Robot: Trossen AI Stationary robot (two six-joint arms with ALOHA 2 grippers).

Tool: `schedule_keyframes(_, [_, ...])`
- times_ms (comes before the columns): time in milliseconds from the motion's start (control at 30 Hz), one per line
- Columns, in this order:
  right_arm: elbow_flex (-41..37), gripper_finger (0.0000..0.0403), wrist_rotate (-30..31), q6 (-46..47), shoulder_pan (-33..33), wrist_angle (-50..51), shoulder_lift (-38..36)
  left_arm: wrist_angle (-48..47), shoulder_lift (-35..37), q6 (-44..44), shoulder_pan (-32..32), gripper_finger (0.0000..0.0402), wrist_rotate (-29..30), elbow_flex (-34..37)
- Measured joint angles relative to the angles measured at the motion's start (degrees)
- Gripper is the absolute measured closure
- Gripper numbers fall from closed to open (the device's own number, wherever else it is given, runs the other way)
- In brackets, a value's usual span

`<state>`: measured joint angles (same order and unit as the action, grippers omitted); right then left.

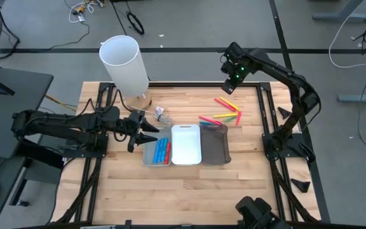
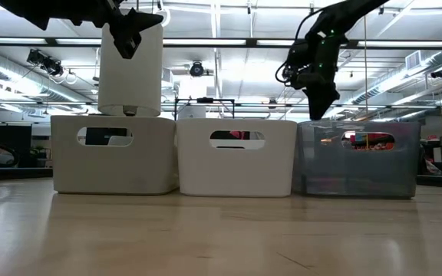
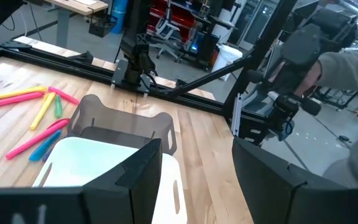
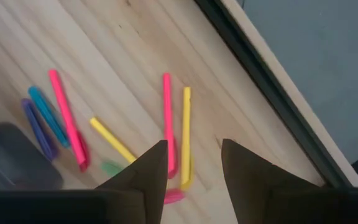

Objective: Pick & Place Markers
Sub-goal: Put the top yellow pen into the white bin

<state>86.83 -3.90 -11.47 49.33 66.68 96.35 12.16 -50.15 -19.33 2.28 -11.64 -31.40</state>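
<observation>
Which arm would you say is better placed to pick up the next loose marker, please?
Probably the right: the right gripper hovers, jaws open, above the loose markers, while the left gripper sits by the grey tray.

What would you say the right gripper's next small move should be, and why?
Probably straight down onto a loose marker. The right gripper hovers open and empty above the markers lying on the table beside the dark tray; in its wrist view a pink marker and a yellow one lie just ahead of its fingers.
</observation>
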Motion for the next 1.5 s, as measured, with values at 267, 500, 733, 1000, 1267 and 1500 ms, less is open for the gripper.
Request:
schedule_keyframes(267, [-0.14, 0.0253, 0.44, -0.19, 0.75, -2.93, 1.36, 0.00, -0.02, 0.00, 0.00, 0.0200, -0.01, 0.00])
schedule_keyframes(500, [-7.91, 0.0253, 0.42, -0.21, 0.73, -10.31, 1.93, 0.00, -0.02, 0.00, 0.00, 0.0200, -0.02, -0.02])
schedule_keyframes(733, [-18.41, 0.0253, 0.44, -1.52, 0.87, -19.04, 1.93, 0.00, -0.02, -0.02, 0.00, 0.0200, 0.00, -0.04])
schedule_keyframes(1000, [-22.10, 0.0253, 1.13, -3.09, 1.76, -20.64, 3.53, 0.00, -0.02, -0.01, -0.02, 0.0200, 0.00, -0.04])
schedule_keyframes(1267, [-22.12, 0.0253, 3.06, -3.09, 1.72, -19.33, 8.30, 0.02, -0.02, -0.02, -0.02, 0.0200, 0.00, -0.04])
schedule_keyframes(1500, [-22.12, 0.0253, 3.08, -3.18, 1.23, -20.19, 10.19, 0.02, -0.02, -0.02, 0.00, 0.0200, 0.00, -0.04])
